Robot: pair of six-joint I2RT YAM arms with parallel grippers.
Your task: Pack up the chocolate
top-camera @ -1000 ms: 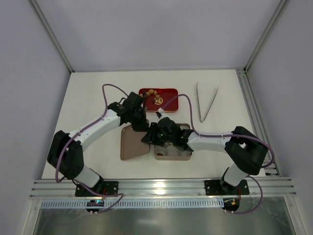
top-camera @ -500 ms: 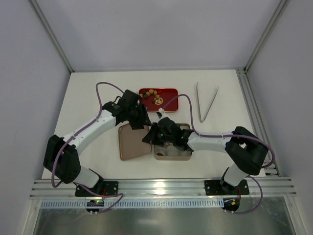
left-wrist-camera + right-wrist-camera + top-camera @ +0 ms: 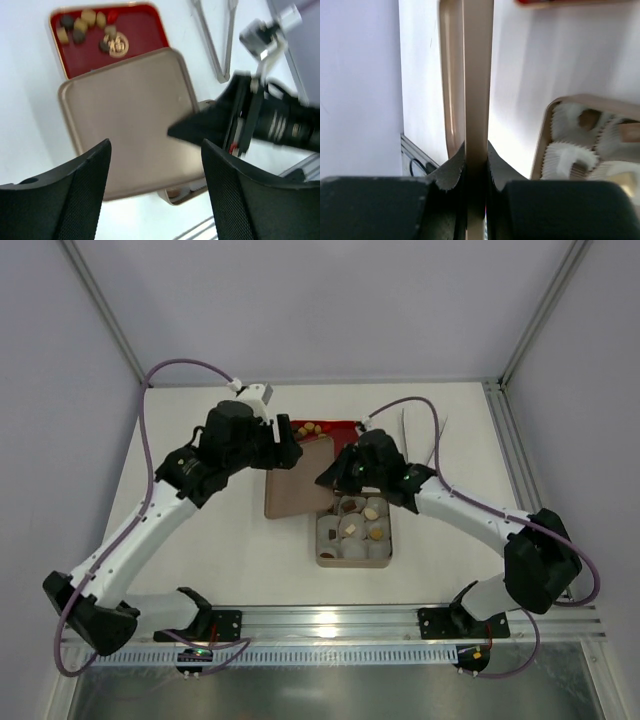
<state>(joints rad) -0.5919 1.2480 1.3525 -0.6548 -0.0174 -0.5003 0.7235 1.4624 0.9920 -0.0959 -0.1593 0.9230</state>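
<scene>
Loose chocolate [image 3: 312,427] [image 3: 82,24] lies on a red tray [image 3: 340,426] [image 3: 140,30] at the back. More chocolate [image 3: 372,510] sits in white paper cups inside a tan box [image 3: 355,562] [image 3: 542,145]. My right gripper [image 3: 328,478] [image 3: 476,165] is shut on the edge of the tan lid [image 3: 295,485] [image 3: 130,120] [image 3: 477,75], which hangs tilted between tray and box. Above the lid my left gripper [image 3: 290,452] [image 3: 155,190] stands open, its fingers [image 3: 75,190] well apart and holding nothing.
Metal tongs [image 3: 420,445] [image 3: 215,40] lie at the back right of the white table. An aluminium rail [image 3: 330,625] runs along the near edge. Grey walls close in the left, right and back.
My left gripper opened, let go of the lid and rose back to the left. The right gripper closed on the lid and carried it toward the red tray, baring the box.
</scene>
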